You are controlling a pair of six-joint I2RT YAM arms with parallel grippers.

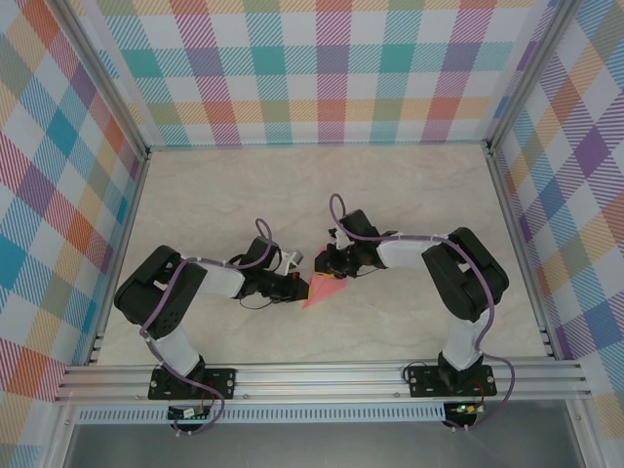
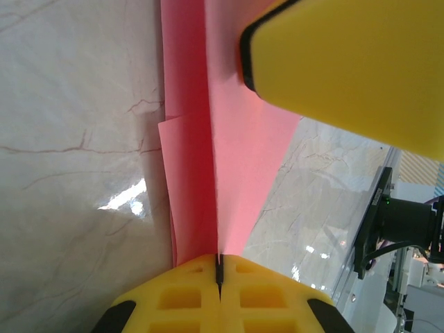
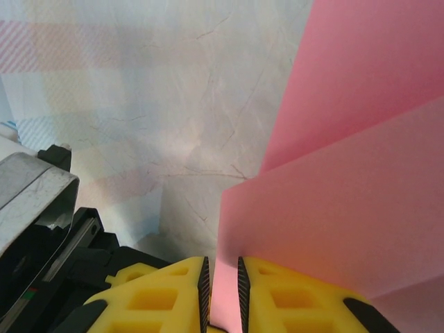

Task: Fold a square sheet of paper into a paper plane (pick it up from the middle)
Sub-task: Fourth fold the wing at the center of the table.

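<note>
Thin, matt salmon-pink paper sheet, crisply creased; glossy marble-look tabletop with glare; smooth yellow plastic right gripper fingers; brushed aluminium rail.

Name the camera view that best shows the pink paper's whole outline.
Top external: the pink paper shows nearly entire, a pointed triangle. Left wrist crops it to folded layers pinched in the left gripper; right wrist, to flaps entering the right gripper.
</note>
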